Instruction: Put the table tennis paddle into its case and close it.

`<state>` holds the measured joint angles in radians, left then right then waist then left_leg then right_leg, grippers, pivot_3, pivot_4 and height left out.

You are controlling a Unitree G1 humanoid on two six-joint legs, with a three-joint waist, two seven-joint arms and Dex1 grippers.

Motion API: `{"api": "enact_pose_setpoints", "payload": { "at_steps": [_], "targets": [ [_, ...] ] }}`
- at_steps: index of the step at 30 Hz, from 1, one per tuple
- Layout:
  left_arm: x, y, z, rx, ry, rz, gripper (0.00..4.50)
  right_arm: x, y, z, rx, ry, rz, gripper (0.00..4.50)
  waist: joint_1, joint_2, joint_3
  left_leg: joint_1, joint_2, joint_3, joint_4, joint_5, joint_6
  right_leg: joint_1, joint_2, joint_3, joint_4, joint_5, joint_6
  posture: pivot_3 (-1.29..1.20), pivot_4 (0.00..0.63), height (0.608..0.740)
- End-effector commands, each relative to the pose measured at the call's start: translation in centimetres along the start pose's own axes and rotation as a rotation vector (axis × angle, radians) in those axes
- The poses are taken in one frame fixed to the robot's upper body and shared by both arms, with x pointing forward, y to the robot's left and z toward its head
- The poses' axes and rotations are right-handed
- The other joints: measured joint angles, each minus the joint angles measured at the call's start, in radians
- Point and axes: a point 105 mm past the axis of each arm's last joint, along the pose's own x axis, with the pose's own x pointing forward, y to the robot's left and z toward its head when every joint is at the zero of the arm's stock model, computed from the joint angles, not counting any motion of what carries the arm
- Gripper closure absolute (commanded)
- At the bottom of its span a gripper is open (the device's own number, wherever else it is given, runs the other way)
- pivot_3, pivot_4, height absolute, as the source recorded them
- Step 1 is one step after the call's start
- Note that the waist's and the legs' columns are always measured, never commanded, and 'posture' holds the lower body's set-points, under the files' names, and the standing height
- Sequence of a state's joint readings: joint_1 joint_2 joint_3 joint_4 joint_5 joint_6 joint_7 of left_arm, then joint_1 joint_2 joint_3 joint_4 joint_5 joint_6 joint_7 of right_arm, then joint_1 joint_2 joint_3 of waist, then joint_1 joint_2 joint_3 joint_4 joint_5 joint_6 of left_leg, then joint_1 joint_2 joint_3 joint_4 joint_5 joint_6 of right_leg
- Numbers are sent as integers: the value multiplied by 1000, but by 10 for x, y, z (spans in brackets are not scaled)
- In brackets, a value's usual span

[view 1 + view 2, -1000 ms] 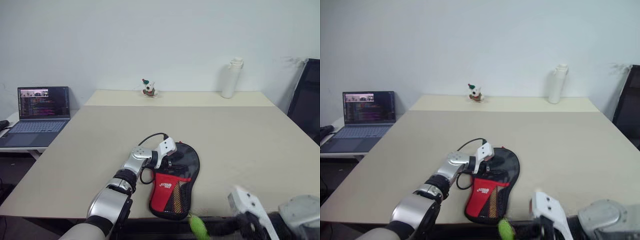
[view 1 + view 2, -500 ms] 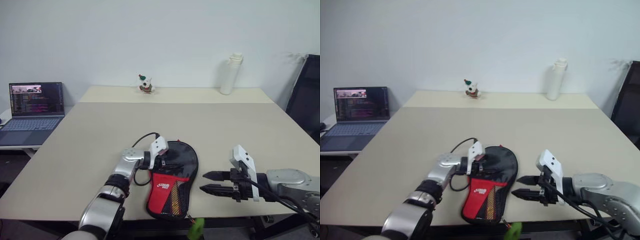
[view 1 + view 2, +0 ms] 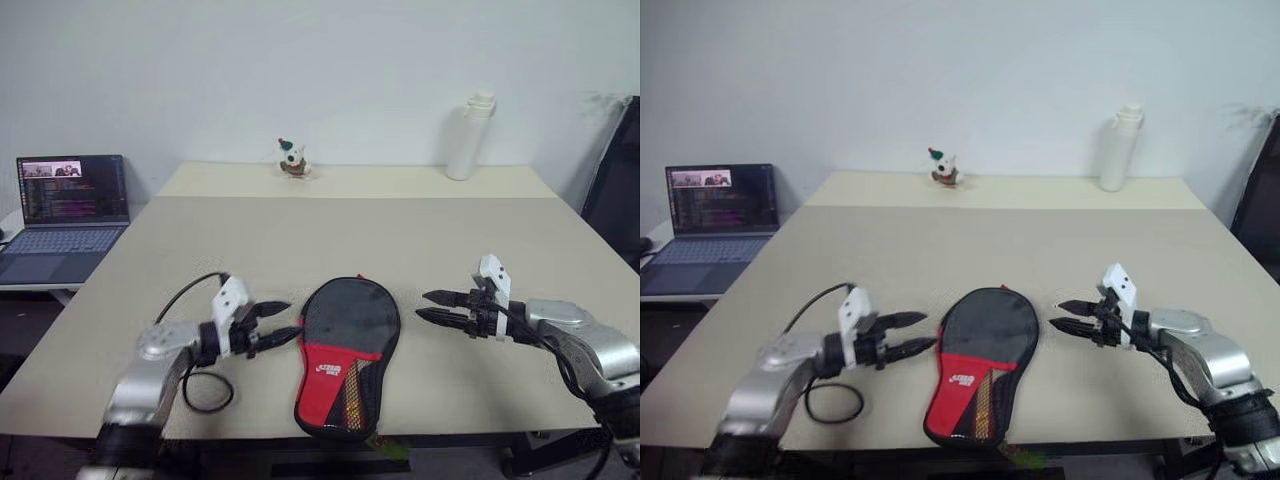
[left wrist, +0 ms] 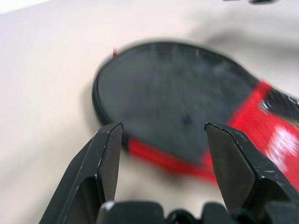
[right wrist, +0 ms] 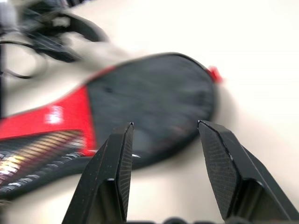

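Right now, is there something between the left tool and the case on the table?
No, nothing visible. The open left tool points at the case from beside it, with bare table between them.

A: Is there any text that can be read here?

B: Almost none. The case (image 3: 349, 356), low in the middle of the left eye view, has a small white logo on its red panel, but the letters are too small to read.

A: And the laptop (image 3: 62, 215) at the left edge?

B: Its screen shows lines of coloured text on a dark background, with a small picture strip at the top. No word can be made out.

A: The white bottle (image 3: 469, 138) in the upper right?

B: I see no label on it.
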<state>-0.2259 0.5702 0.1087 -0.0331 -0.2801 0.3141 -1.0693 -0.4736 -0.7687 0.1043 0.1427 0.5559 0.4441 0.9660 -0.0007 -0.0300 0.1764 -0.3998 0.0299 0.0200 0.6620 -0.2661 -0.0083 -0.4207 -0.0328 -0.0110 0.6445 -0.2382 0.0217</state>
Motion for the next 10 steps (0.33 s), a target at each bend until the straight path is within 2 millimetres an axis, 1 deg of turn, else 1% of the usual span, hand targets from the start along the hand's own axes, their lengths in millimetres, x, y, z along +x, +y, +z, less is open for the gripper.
{"api": "enact_pose_setpoints", "payload": {
  "at_steps": [1,4,7,10],
  "targets": [
    [-5,-4,19,56,-40,25,1442,-10,-20,17,-88,-26,-45,2156,4,1,2,0,0,0,0,0,0,0,-1,0,0,0,0,0,150,740],
    [0,-7,22,54,-44,20,1442,-16,-32,28,-113,-38,-75,2156,4,1,3,0,-1,0,1,0,0,0,-1,-1,1,0,2,0,150,740],
    [2,-6,19,42,-42,29,1442,-20,-36,33,-139,-24,-94,2156,1,1,2,1,0,2,1,0,0,0,0,-1,2,0,2,0,150,740],
    [4,-3,22,37,-59,50,1442,-22,-38,35,-143,-13,-107,2156,0,1,2,1,0,3,0,0,0,0,0,0,1,2,-1,0,150,740]
  ]
}}
